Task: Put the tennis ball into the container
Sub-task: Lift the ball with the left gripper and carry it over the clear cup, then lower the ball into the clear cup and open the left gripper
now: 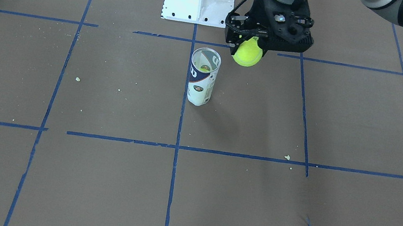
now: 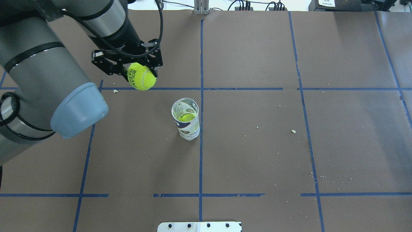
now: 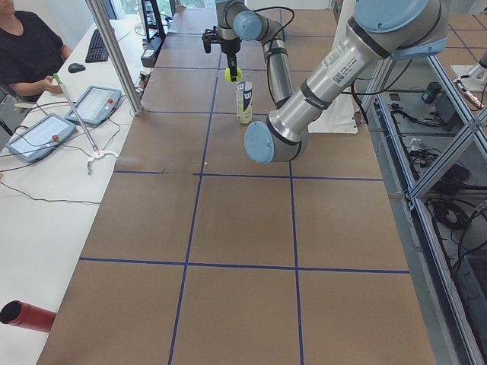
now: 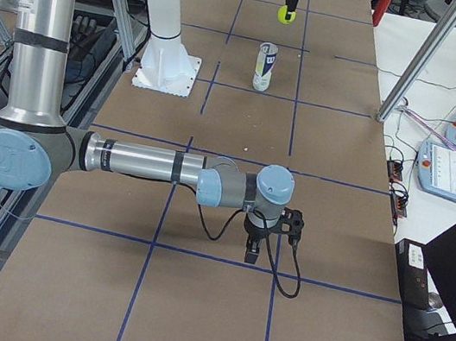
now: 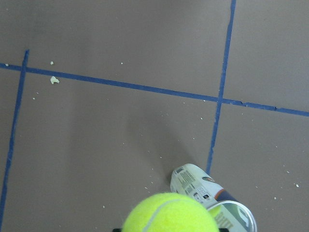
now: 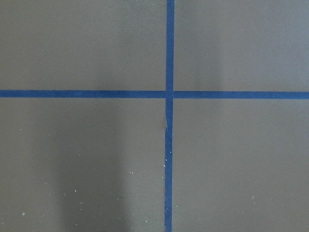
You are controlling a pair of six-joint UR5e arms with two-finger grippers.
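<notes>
Above the brown tabletop (image 2: 257, 154), the robot's left end effector (image 2: 140, 72) clenches the yellow-green tennis ball (image 2: 141, 77), dark lettering showing, in the air off to one side of the container (image 2: 189, 129) and not over its mouth. The clear tube with its navy and white label stands upright, open-topped, just beside a blue tape line (image 2: 201, 161), a second ball (image 2: 188, 118) inside it. Well apart, the right end effector (image 4: 267, 240) points down over a tape crossing; whether it is released or clenched cannot be told.
</notes>
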